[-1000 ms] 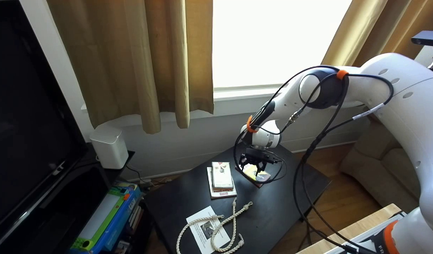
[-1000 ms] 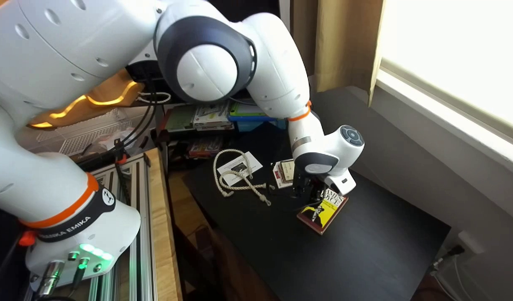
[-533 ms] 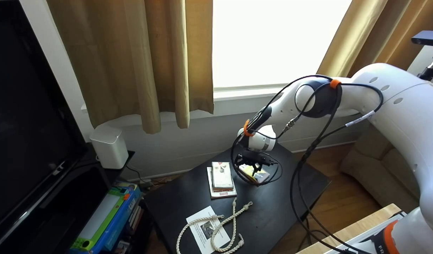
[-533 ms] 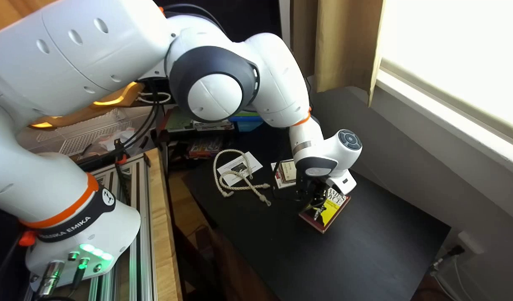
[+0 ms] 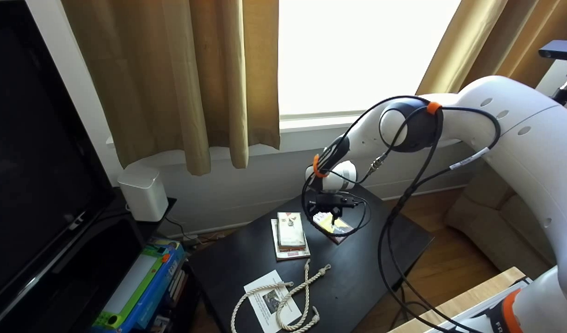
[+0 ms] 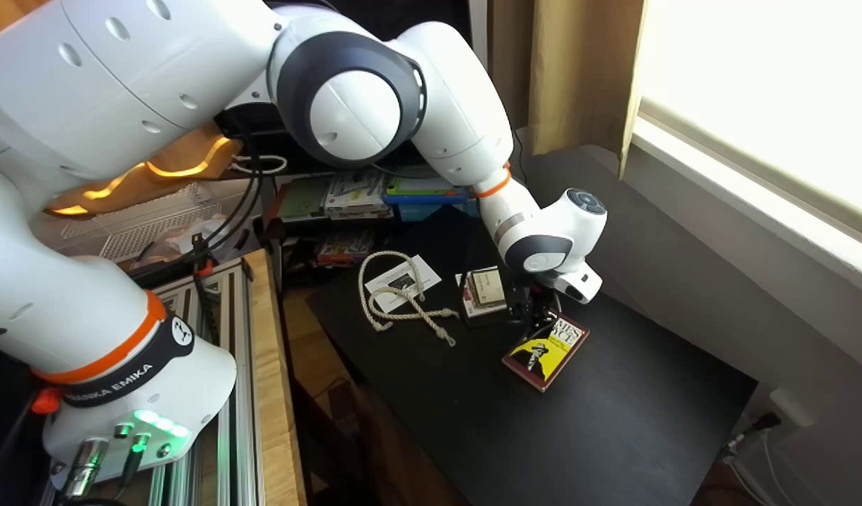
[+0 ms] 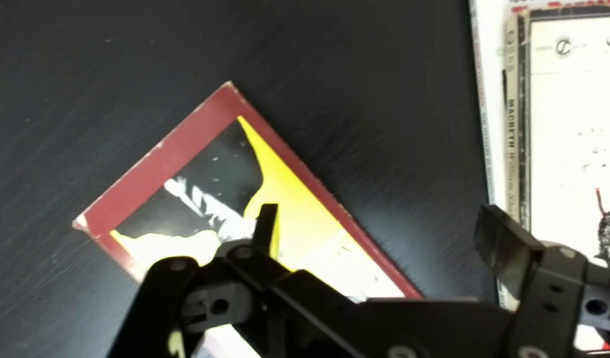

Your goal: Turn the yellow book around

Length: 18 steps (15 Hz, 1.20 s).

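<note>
The yellow book (image 6: 550, 355) lies flat on the black table (image 6: 614, 429). The gripper (image 7: 386, 232) hangs over it, spread wide, holding nothing. In both exterior views a book stack (image 6: 486, 289) sits left of the yellow book; further left lies a printed sheet (image 5: 269, 303), a rope (image 5: 306, 283) partly across it.

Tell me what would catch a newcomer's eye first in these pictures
Probably the white robot arm, arching over the black table in both exterior views. Next, the glaring window between tan curtains, beyond the table. Then the maroon-bordered yellow book on the table, partly hidden by the open gripper in the wrist view.
</note>
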Each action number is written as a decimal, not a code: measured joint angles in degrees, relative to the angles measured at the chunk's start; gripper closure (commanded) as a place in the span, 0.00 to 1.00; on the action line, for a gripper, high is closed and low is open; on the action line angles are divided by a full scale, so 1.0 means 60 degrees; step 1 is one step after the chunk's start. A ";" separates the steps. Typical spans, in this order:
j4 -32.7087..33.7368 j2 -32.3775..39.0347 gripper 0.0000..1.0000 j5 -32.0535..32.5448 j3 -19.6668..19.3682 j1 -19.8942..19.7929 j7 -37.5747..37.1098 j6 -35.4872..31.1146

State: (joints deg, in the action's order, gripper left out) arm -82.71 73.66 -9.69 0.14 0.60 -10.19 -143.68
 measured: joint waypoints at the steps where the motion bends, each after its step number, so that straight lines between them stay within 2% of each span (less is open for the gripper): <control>1: -0.0049 -0.0128 0.00 0.0186 -0.0248 0.0167 -0.0034 0.0114; 4: -0.0297 -0.0541 0.00 0.0776 -0.0841 0.0566 -0.0066 0.0233; 6: -0.0535 -0.0796 0.00 0.1197 -0.1005 0.0693 0.0060 0.0239; 13: -0.1735 -0.1890 0.00 0.2158 -0.1024 0.0776 0.0913 0.0095; 18: -0.2870 -0.2894 0.00 0.2569 -0.1025 0.0791 0.1015 -0.0499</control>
State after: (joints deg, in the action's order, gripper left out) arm -99.93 56.29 5.72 -6.02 5.35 -4.11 -146.67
